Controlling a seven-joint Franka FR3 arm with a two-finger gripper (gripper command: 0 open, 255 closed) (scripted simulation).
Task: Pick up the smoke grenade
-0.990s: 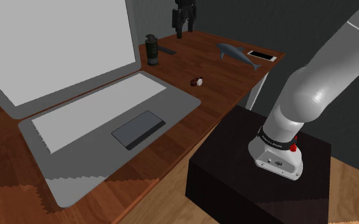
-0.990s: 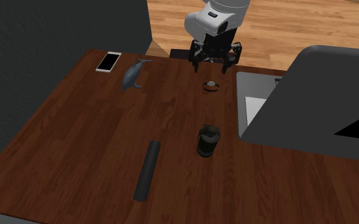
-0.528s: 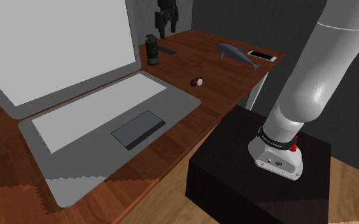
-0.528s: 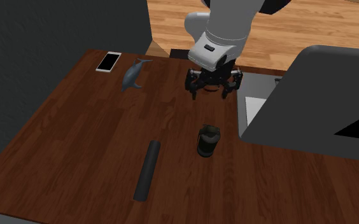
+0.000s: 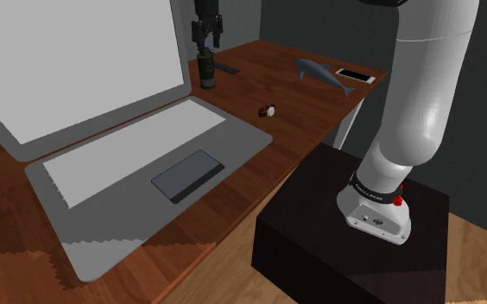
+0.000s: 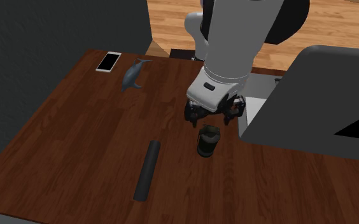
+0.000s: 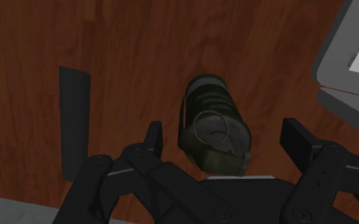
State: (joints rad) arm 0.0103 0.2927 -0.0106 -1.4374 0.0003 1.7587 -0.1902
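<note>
Smoke grenade (image 7: 213,121) stands upright on the counter (image 6: 76,127), so the claw (image 7: 225,137) hangs above it, fingers (image 7: 152,137) wide apart to straddle its body

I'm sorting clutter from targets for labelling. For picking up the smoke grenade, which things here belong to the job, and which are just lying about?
Belongs to the job:
smoke grenade, standing upright
hand, open above it

Just lying about:
laptop
dolphin figure
phone
dark bar
small round trinket
</note>
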